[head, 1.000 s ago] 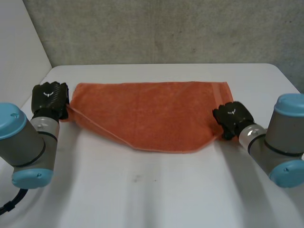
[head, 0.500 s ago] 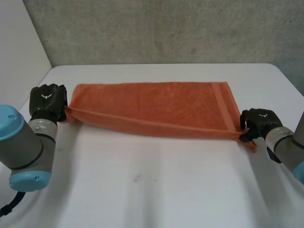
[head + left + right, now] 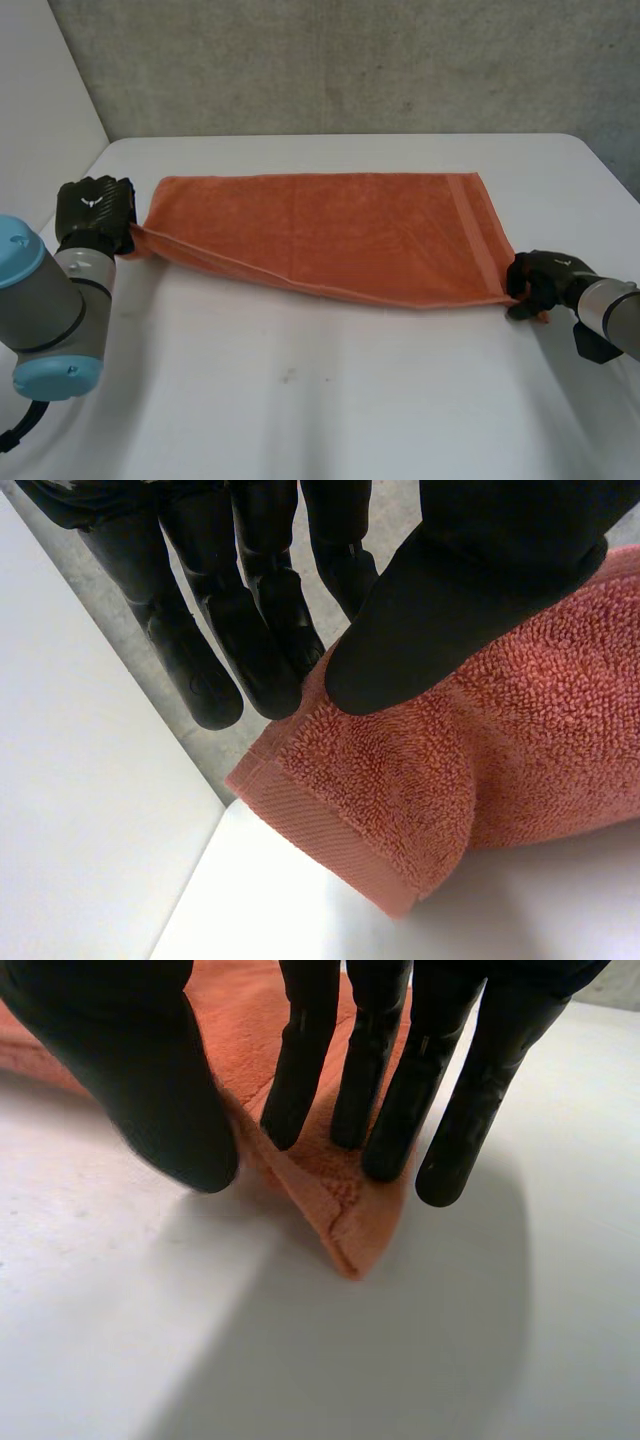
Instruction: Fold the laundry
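An orange towel (image 3: pixel 330 230) lies spread across the white table (image 3: pixel 330 400), its near edge lifted and drawn taut between my two hands. My left hand (image 3: pixel 95 210) is at the towel's near left corner; in the left wrist view its thumb (image 3: pixel 470 600) presses the towel (image 3: pixel 480 770) against the fingers. At the near right corner, my right hand (image 3: pixel 545 282) sits low by the table's right side. In the right wrist view the thumb (image 3: pixel 150 1080) and straight fingers (image 3: pixel 300 1070) pinch the towel's corner (image 3: pixel 345 1215), whose tip pokes out just above the table.
A grey wall (image 3: pixel 350 60) rises behind the table's far edge. A white panel (image 3: pixel 40 110) stands at the left. Bare table lies in front of the towel, between the arms.
My right hand has moved right and toward the near edge with its corner, drawing the sagging near edge out straight. My left hand has shifted slightly left, still holding.
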Robot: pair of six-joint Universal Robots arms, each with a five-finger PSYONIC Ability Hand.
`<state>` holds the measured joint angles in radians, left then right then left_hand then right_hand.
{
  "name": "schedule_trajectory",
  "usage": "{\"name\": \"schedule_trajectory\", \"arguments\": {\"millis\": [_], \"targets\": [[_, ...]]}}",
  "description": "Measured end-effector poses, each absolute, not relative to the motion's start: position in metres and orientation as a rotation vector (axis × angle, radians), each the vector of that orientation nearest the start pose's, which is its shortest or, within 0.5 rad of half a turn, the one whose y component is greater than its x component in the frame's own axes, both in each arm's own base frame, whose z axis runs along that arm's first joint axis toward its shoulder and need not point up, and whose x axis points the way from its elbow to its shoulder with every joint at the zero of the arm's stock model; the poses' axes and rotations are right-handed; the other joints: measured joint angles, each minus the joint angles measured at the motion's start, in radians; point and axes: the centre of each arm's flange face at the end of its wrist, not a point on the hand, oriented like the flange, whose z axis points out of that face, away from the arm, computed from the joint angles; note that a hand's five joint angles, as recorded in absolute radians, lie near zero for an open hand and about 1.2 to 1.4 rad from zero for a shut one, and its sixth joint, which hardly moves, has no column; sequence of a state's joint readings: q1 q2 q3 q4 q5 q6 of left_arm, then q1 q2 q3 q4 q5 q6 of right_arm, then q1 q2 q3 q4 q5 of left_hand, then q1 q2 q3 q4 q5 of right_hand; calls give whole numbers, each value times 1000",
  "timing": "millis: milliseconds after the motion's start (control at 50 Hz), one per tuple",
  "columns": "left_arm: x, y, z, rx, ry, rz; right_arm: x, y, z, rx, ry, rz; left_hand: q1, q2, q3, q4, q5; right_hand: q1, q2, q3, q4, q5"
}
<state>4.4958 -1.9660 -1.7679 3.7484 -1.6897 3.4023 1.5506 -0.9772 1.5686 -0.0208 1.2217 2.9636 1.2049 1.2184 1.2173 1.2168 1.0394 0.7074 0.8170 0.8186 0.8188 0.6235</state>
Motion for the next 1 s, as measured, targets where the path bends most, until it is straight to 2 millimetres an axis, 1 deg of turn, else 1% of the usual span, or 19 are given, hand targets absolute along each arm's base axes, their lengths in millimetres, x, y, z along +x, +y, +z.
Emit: {"name": "schedule_trajectory", "arguments": {"millis": [20,40,60,100,240,320,340,380,440,560,660,740,820,880,900,920,940,960,1000], "targets": [[-195,-329,174,377,2095,-2150,155,-344,117,-444,2519,-1439,0,0,0,0,0,197,233,234,244,228],[-195,-329,174,377,2097,-2148,153,-346,117,-443,2517,-1454,0,0,0,0,0,197,233,234,244,228],[-194,-328,174,377,2101,-2143,152,-347,118,-443,2513,-1469,0,0,0,0,0,279,359,353,357,341],[-194,-328,174,377,2101,-2143,152,-347,118,-443,2513,-1469,0,0,0,0,0,279,359,353,357,341],[-193,-317,174,397,2158,-2082,149,-349,140,-548,2478,-1605,0,0,0,0,0,279,366,365,373,351],[-190,-301,175,426,2243,-1980,149,-341,156,-699,2475,-1672,0,0,0,0,0,279,366,365,373,351],[-188,-292,175,439,2288,-1923,149,-331,166,-829,2488,-1692,0,0,0,0,0,279,366,365,373,351],[-185,-281,175,454,2336,-1857,149,-323,172,-925,2503,-1686,0,0,0,0,0,279,366,365,373,351],[-180,-261,176,479,2419,-1729,147,-309,178,-1064,2539,-1641,0,0,0,0,0,279,366,365,373,356],[-169,-217,183,526,2550,-1472,127,-266,193,-1421,2694,-1290,0,0,0,0,0,279,366,365,373,361],[-166,-202,190,548,2568,-1421,118,-253,204,-1556,2721,-1149,0,0,0,0,0,279,366,366,373,361],[-167,-206,194,554,2548,-1454,116,-258,210,-1574,2725,-1196,0,0,0,0,0,279,366,366,373,361],[-174,-228,195,553,2496,-1545,121,-282,210,-1543,2704,-1377,0,0,0,0,0,279,366,366,373,361],[-183,-262,188,540,2441,-1638,137,-309,199,-1535,2639,-1534,0,0,0,0,0,279,366,366,374,361],[-183,-262,188,540,2441,-1638,137,-309,199,-1535,2639,-1534,0,0,0,0,0,279,366,366,374,361],[-188,-280,184,532,2410,-1687,148,-323,193,-1541,2604,-1601,0,0,0,0,0,279,366,366,374,361],[-188,-280,184,532,2410,-1687,148,-323,193,-1541,2604,-1601,0,0,0,0,0,279,366,366,374,361],[-194,-300,179,522,2376,-1741,157,-336,185,-1549,2578,-1663,0,0,0,0,0,279,366,366,374,361],[-199,-319,174,515,2340,-1792,164,-351,177,-1555,2557,-1726,0,0,0,0,0,279,366,366,374,362]]}}
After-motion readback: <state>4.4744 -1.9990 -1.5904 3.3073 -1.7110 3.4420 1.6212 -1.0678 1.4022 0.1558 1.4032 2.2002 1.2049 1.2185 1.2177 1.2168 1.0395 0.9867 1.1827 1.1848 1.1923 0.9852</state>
